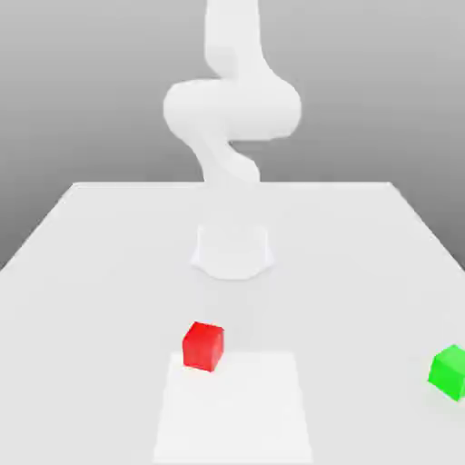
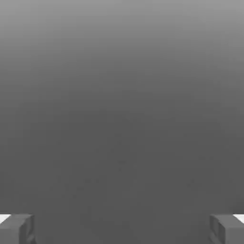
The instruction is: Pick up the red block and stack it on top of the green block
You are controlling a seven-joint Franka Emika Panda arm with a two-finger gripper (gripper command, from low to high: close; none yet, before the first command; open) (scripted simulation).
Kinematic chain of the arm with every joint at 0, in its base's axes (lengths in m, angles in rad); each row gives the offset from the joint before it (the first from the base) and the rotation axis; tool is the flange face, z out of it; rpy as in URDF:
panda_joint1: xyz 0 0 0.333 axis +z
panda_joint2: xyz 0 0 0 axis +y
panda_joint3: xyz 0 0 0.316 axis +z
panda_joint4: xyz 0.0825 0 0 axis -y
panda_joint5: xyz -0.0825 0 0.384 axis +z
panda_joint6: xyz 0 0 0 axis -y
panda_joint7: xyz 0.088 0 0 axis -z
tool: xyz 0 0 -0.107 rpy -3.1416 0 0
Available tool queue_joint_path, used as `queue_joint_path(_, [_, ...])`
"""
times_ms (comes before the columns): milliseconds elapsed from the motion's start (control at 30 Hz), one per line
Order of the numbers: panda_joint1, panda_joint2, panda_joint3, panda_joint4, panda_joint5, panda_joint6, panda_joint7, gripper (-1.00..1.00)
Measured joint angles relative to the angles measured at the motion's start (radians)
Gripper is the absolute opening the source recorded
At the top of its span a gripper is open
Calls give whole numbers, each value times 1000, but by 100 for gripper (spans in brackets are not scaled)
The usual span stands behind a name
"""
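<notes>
The red block [image 1: 202,345] rests on the white table [image 1: 91,272] in front of the arm's base, touching the far left corner of a lighter square patch. Far off at the exterior view's right edge sits the green block [image 1: 450,371], also on the table and partly cut by the frame. In the hand view my gripper [image 2: 122,228] is open: its two grey fingertips [image 2: 16,228] stand wide apart with only grey background between them, and nothing is held.
The white arm [image 1: 232,109] rises from its round base [image 1: 232,251] at the table's middle and bends upward out of the picture. A lighter square patch [image 1: 234,409] lies on the table near the front edge.
</notes>
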Motion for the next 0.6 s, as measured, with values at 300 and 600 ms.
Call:
queue_joint_path(300, [-57,250,-2,-296,-4,213,77,0])
queue_joint_path(600, [-119,627,-6,-586,-2,517,156,0])
